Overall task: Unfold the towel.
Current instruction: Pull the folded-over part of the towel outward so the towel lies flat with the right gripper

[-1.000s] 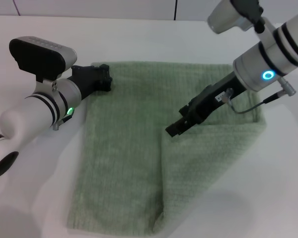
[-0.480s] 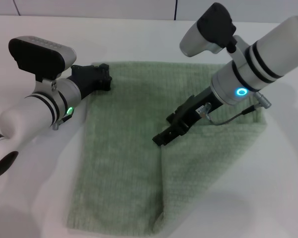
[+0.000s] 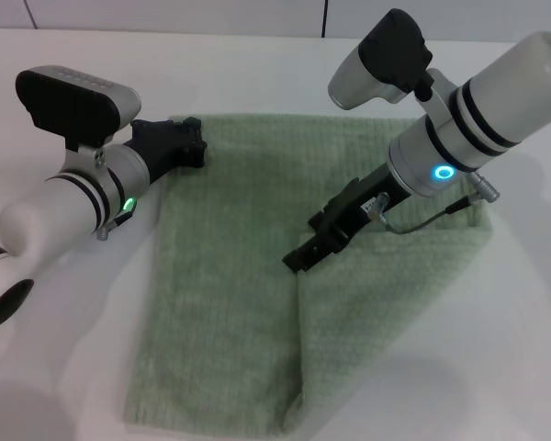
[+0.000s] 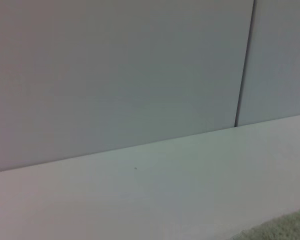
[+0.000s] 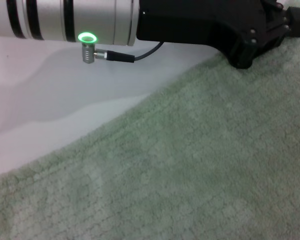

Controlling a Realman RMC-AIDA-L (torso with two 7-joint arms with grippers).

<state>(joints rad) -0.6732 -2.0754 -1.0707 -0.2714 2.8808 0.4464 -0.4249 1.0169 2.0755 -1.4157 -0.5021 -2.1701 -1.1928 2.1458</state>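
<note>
Towel (image 3: 230, 276): sage-green, spread on the white table (image 3: 64, 340), its right part folded over in a double layer. Left gripper (image 3: 195, 145): at the towel's far left corner, touching it; whether it pinches cannot be told. Right gripper (image 3: 298, 259): tip down on the fold's edge at mid-towel, fingers' state unreadable. Right wrist view alone shows the left arm's black end over the cloth; left wrist view shows the grey wall (image 4: 115, 75) and a towel sliver.
</note>
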